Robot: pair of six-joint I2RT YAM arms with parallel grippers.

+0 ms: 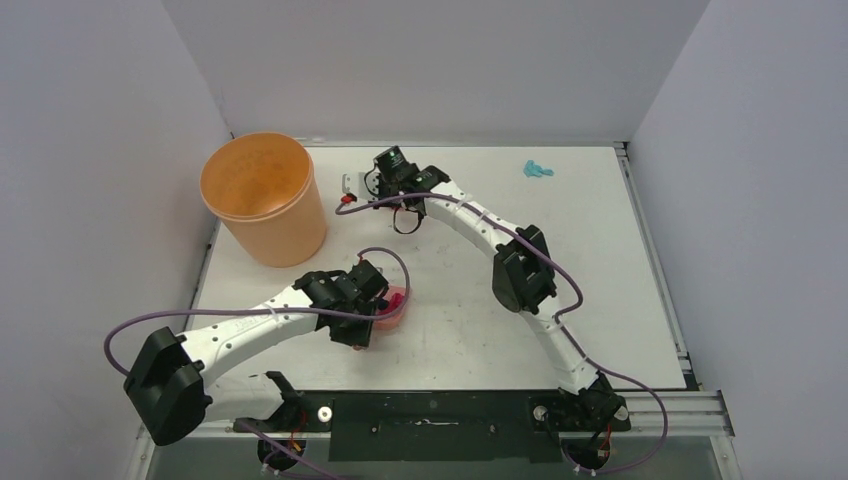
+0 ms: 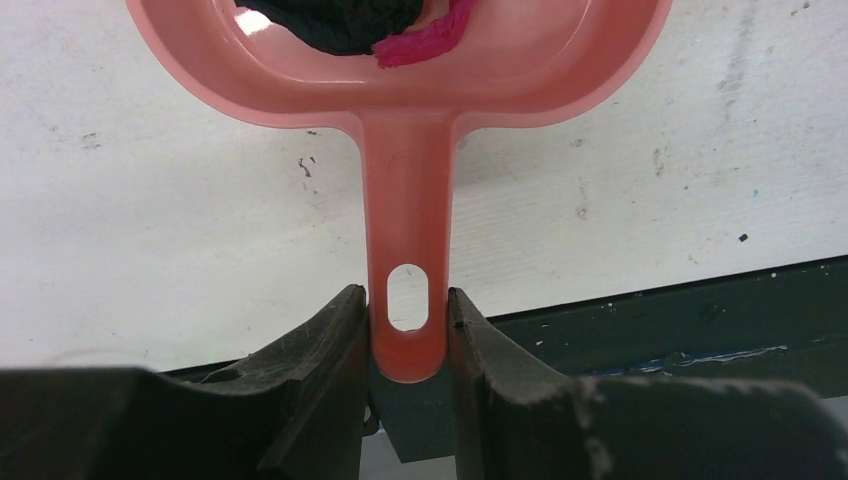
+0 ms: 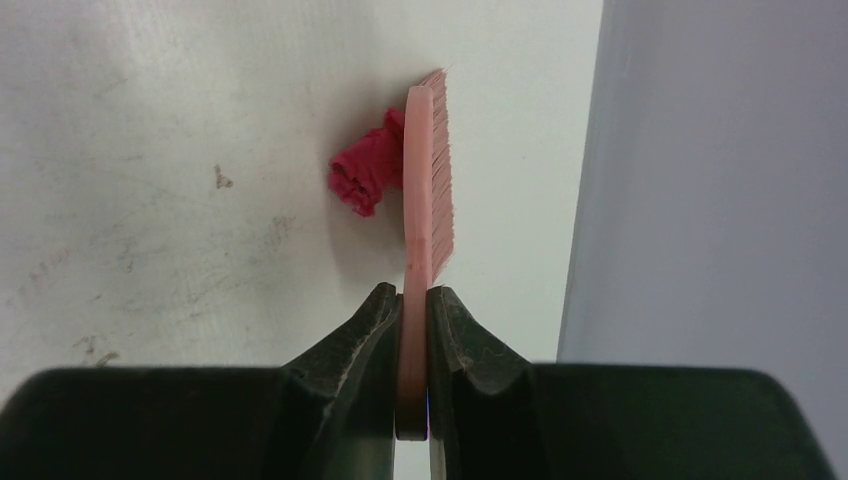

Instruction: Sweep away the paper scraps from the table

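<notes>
My left gripper (image 1: 368, 302) (image 2: 408, 312) is shut on the handle of the pink dustpan (image 1: 394, 308) (image 2: 405, 180), which lies on the white table (image 1: 610, 270). In the pan are a black scrap (image 2: 330, 20) and a magenta scrap (image 2: 428, 38). My right gripper (image 1: 366, 184) (image 3: 413, 298) is shut on the pink hand brush (image 1: 348, 182) (image 3: 428, 180) at the table's far edge. A magenta scrap (image 3: 362, 172) (image 1: 349, 199) lies against the brush's back, opposite the bristles. A teal scrap (image 1: 538, 169) lies alone at the far right.
An orange round bucket (image 1: 264, 198) stands at the far left corner, close to the brush. Grey walls (image 3: 720, 150) enclose the table on three sides. The dark base rail (image 2: 680, 320) runs along the near edge behind the dustpan handle.
</notes>
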